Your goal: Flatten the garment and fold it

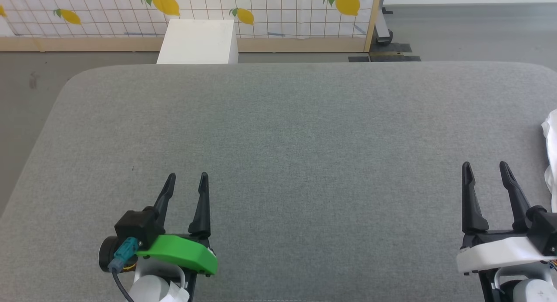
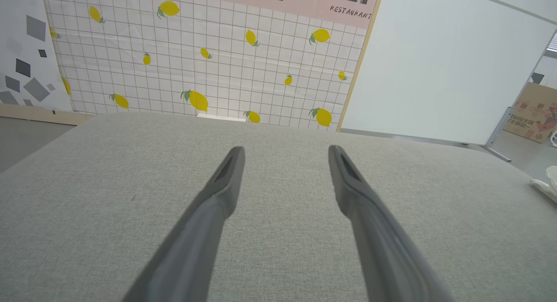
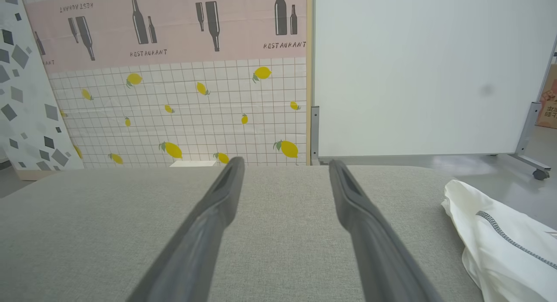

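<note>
Grey padded surface [image 1: 278, 119] is stretching before you, with a lemon-print screen [image 1: 270, 10] standing behind it. Your left gripper [image 1: 187, 176] and right gripper [image 1: 485, 165] are pointing across it, fingers spread, gripping nothing. The shirt [image 3: 500, 241] is lying bunched at the surface's right edge, near the right gripper.

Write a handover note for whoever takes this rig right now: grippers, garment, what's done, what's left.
Left gripper: open, empty, at the near left of the grey fabric-covered table.
Right gripper: open, empty, near right.
Large white thin-fabric shirt with a dark grey zigzag-stitched seam: bunched at the table's right edge, beyond the right gripper, untouched.
Done: nothing. Left: grasp, flatten, fold.
</note>
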